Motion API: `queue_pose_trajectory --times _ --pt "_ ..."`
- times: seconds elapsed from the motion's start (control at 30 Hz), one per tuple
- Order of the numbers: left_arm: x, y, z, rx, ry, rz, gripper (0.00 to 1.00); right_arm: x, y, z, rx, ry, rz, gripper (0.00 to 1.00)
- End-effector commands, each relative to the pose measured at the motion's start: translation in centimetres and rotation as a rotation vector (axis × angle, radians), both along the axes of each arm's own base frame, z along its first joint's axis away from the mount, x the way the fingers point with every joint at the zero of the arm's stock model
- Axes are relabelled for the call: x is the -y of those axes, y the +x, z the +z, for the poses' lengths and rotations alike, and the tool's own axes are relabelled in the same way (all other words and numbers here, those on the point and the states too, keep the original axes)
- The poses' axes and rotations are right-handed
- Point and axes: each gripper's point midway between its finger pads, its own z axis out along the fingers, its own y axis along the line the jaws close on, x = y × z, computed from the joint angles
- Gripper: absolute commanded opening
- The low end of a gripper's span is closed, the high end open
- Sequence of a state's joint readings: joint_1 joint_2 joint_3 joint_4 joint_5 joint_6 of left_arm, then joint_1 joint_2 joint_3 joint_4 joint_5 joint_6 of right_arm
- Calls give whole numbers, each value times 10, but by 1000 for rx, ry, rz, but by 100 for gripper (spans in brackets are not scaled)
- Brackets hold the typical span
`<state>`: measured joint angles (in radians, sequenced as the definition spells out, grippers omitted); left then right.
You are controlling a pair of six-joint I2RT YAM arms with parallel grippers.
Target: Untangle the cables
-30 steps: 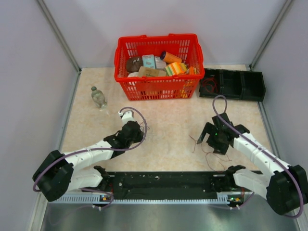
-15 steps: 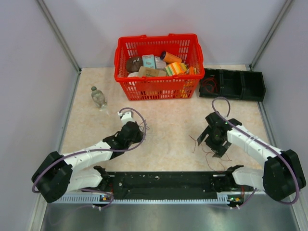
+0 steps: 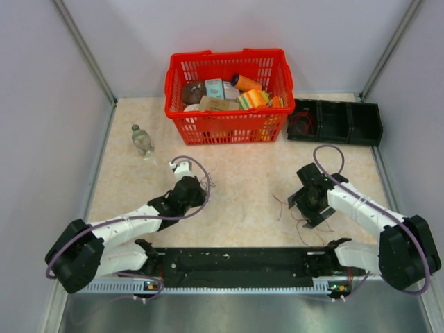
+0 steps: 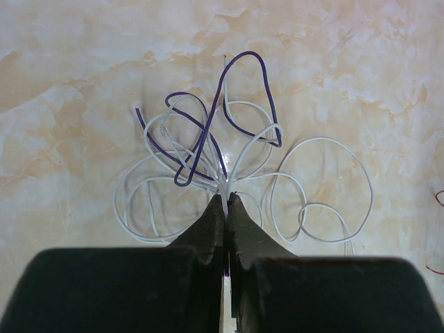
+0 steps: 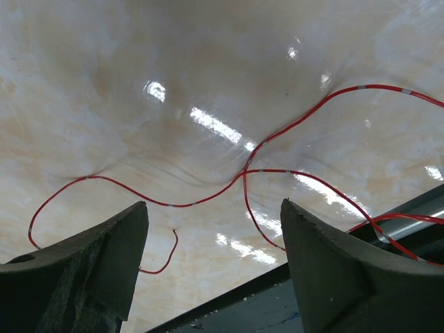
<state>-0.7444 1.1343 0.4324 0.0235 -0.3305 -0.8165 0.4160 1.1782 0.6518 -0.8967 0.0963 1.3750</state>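
Since a second ago the right gripper point(image 5: 214, 222) is turning inward and narrowing, jaws apart and empty over the red cables point(image 5: 244, 171) on the table point(image 5: 104, 83), while the left gripper point(image 4: 227, 201) is pinching the white-purple cables point(image 4: 222, 159), so closing too high is risking a miss and pulling is risking tighter knots.

Bright, even overhead light cast only soft shadows in the top view, while white glare patches spotted the glossy surface point(image 5: 83, 55) in the right wrist view, its near foreground blurred.
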Motion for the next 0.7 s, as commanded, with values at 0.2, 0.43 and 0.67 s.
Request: queue_pose_trajectory --times 0.2,0.43,0.67 --pt "6 7 13 49 -35 -6 0 -1 12 -16 -28 -10 -61 70" --pt "5 7 13 49 -36 -2 0 -6 11 -26 -60 5 -65 52" --pt "5 6 13 51 -38 -4 0 -5 10 -32 -45 8 -38 20"
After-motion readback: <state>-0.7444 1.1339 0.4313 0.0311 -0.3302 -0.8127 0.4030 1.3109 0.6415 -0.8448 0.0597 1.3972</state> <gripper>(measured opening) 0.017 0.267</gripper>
